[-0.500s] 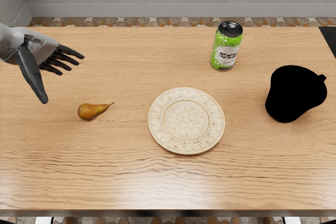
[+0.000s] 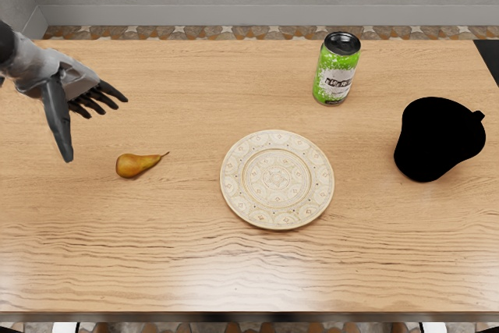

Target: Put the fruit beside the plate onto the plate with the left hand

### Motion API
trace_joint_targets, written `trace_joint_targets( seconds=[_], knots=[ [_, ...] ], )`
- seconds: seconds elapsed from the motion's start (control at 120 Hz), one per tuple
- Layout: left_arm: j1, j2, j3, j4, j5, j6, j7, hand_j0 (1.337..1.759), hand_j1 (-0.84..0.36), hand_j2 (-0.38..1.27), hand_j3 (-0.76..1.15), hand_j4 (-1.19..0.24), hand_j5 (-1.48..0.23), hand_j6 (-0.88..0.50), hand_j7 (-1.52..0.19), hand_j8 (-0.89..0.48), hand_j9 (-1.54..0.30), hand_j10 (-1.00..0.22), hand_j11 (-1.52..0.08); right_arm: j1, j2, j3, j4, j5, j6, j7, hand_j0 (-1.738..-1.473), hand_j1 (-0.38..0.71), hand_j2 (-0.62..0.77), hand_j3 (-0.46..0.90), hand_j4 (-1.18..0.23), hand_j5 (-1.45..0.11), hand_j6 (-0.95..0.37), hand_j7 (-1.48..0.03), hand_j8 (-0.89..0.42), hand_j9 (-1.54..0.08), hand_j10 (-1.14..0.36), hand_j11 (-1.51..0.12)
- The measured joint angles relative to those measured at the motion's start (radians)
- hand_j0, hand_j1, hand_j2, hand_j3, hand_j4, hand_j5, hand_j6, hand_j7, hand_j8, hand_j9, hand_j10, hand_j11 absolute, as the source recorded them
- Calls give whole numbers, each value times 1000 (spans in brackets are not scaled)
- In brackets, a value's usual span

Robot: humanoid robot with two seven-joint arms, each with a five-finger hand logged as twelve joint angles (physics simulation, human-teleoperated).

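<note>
Pear [image 2: 137,164] is sitting on the table [image 2: 195,76] beside the patterned plate [image 2: 277,179], not on it yet, while the left hand [image 2: 72,90] is hovering nearby, fingers [image 2: 104,93] spread, gripping nothing, so basically everything's left to do.

Grey left arm, robot hand [image 2: 69,93] with black fingers [image 2: 104,97]

A small golden-brown pear [image 2: 137,164] is laid on its side, stem pointed toward the plate [image 2: 277,179], which is round, cream, ornately patterned, set flat nearby, untouched by it
</note>
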Motion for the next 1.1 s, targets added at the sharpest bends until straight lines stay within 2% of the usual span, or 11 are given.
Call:
trace_joint_targets(
  seconds=[0.1, 0.133, 0.225, 0.292, 0.417, 0.458, 0.542, 0.592, 0.85, 1.1],
  knots=[
    [-5, -174, 49, 26, -57, 1, 2, 1658, 344, 1, 0, -5, -5, -5, -5, -5, -5, -5, -5, 0, 0, 0, 0, 0, 0, 0, -1658, -337, -2, 0, -10, -13, -10, -13, -10, -13, -10, -13],
    [-6, -251, 66, 29, -75, 39, 2, 1658, 344, 1, 0, -5, -6, -5, -6, -5, -6, -4, -6, 0, 0, 0, 0, 0, 0, 0, -1658, -337, -2, 0, -10, -13, -10, -13, -10, -13, -10, -13],
    [2, -396, 103, 23, -155, 289, 2, 1658, 344, 1, 0, -5, -6, -5, -6, -5, -6, -4, -6, 0, 0, 0, 0, 0, -1, 0, -1658, -337, -2, 0, -10, -13, -10, -13, -10, -13, -10, -13],
    [12, -433, 114, 0, -228, 488, 3, 1658, 343, 1, 0, -5, -6, -5, -6, -5, -6, -5, -6, 0, 0, 0, 0, 0, 0, 0, -1658, -337, -2, 0, -10, -13, -10, -13, -10, -13, -10, -13],
    [69, -461, 112, -57, -292, 780, 2, 1658, 343, 1, 0, -5, -6, -5, -6, -5, -6, -5, -6, 0, 0, 0, 0, 0, 0, 0, -1658, -337, -2, 0, -10, -13, -10, -13, -10, -13, -10, -13],
    [78, -461, 111, -81, -301, 840, 2, 1658, 343, 1, 0, -5, -7, -5, -6, -5, -6, -5, -6, 0, 0, 0, 0, 0, -1, 0, -1658, -337, -2, 0, -10, -13, -10, -13, -10, -13, -10, -13],
    [147, -461, 107, -116, -311, 940, 4, 1658, 343, 1, 0, -5, -7, -6, -7, -5, -7, -5, -7, 0, 0, 0, 0, 0, -1, 0, -1658, -337, -2, 0, -10, -13, -10, -13, -10, -13, -10, -13],
    [155, -461, 101, -132, -310, 985, 6, 1658, 343, 1, 0, -5, -7, -6, -7, -5, -7, -5, -7, 0, 0, 0, 0, 0, 0, 0, -1658, -337, -2, 0, -10, -13, -10, -13, -10, -13, -10, -13],
    [167, -461, 37, -177, -308, 1051, 11, 1658, 343, 1, 0, -6, -7, -6, -7, -6, -7, -5, -7, 0, 0, 0, 0, 0, 0, 0, -1658, -337, -2, 0, -10, -13, -10, -13, -10, -13, -10, -13],
    [223, -461, 20, -181, -306, 1067, 9, 1658, 342, 1, 0, -6, -8, -6, -8, -6, -7, -6, -7, 0, 0, 0, 0, 0, 0, 0, -1658, -337, -2, 0, -10, -13, -10, -13, -10, -13, -10, -13]
  ],
)
